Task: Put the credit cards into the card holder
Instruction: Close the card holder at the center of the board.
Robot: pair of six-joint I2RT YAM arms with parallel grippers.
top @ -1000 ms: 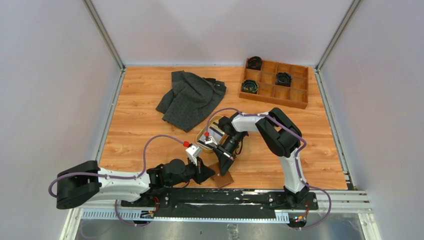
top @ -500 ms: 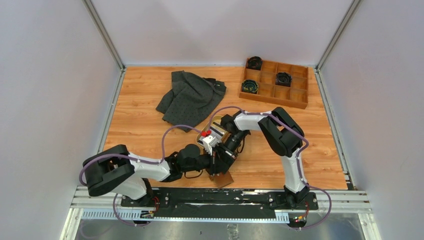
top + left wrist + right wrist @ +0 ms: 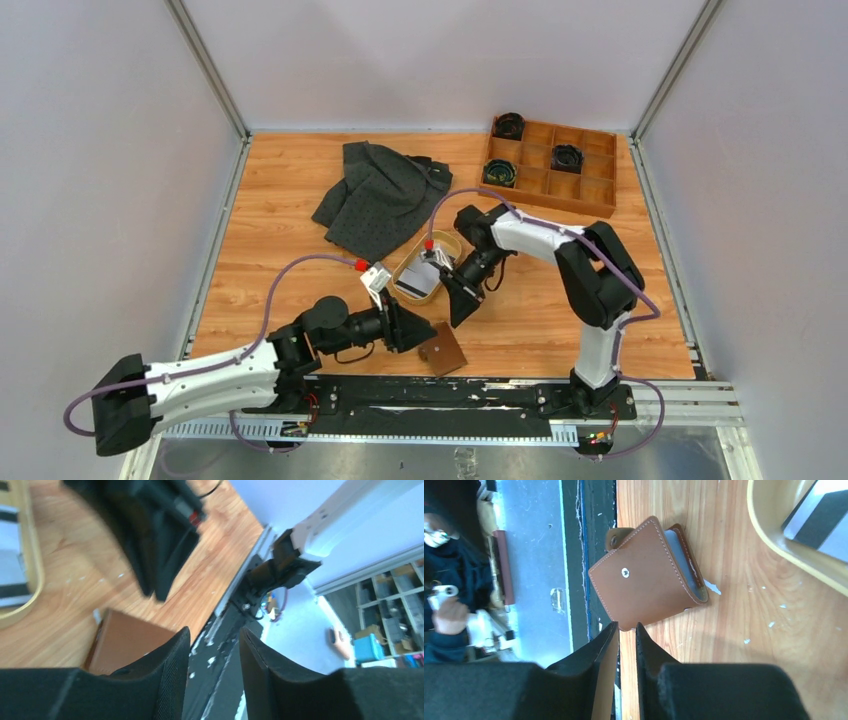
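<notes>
At the table (image 3: 650,300) edge, the brown card holder (image 3: 649,575) lies folded, snap up.

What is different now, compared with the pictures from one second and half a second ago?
The left gripper rose up from the card holder and opened; it holds nothing. The right gripper moved off it toward the tray, its jaws slightly apart and empty. The card holder lies folded in about the same place. The tray, cloth and wooden box are unchanged.
</notes>
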